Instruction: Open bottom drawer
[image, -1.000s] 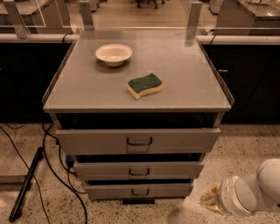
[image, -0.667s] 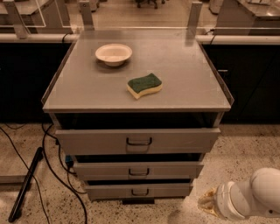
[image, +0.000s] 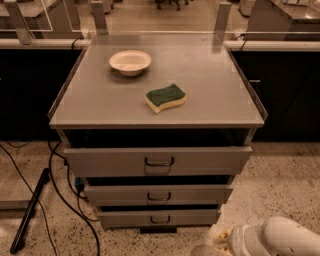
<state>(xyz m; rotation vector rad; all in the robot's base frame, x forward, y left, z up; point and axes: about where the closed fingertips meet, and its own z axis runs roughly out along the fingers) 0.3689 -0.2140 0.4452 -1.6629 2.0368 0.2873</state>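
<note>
The gripper (image: 209, 247) hangs low at the bottom edge, on the end of a white rounded arm (image: 280, 239) over the speckled floor (image: 280, 190) — whether it is spread or pressed together cannot be told. Up and to its left, near it, is the bottom drawer (image: 125, 218) — the narrowest grey metal front with a small dark loop handle (image: 160, 219), lowest of three. On the grey cabinet top (image: 100, 100) lie a green-and-yellow sponge (image: 165, 97) and a white round bowl (image: 130, 62).

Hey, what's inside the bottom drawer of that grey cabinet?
Of the bottom drawer only the grey front and loop handle show; its inside is hidden behind that front and under the middle drawer. The gripper sits low at bottom right, apart from it.
</note>
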